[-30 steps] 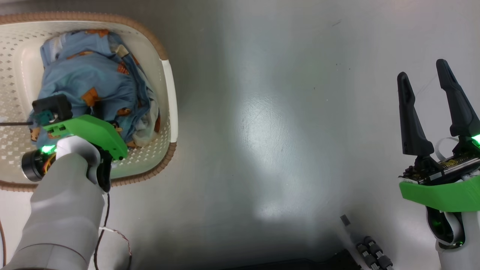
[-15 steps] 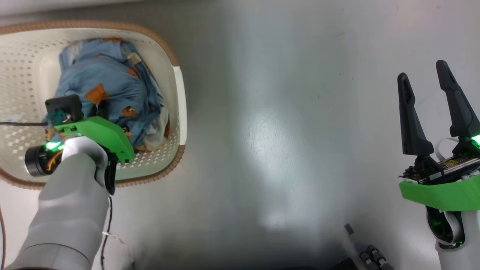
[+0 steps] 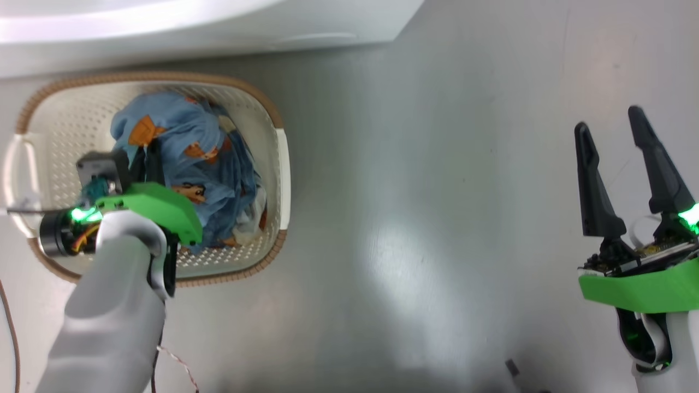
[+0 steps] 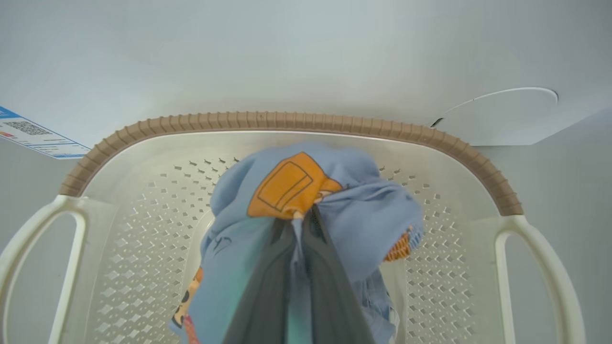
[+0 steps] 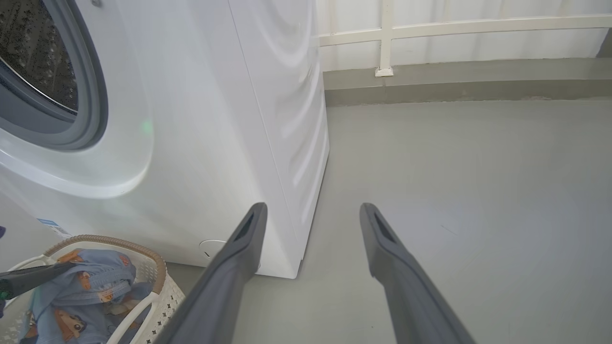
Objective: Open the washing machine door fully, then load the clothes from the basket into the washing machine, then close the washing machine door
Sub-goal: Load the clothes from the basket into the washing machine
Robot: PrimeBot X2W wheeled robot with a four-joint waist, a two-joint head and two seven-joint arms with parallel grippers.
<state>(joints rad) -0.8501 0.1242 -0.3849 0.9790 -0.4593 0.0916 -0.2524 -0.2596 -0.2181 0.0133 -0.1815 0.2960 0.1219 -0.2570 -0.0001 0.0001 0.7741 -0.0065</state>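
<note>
While inside basket (image 4: 287, 120), clothes (image 4: 368, 215) in left gripper (image 4: 297, 220).

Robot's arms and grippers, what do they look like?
The left gripper and right gripper each have two long, tapering dark grey fingers above a bright green plastic wrist cover with a glowing green light. The left forearm is smooth pale grey; a thin red-and-white wire trails beside it.

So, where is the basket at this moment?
The basket stands on the floor at the upper left of the head view, on the robot's left side, directly in front of the washing machine, with the clothes inside it.
</note>
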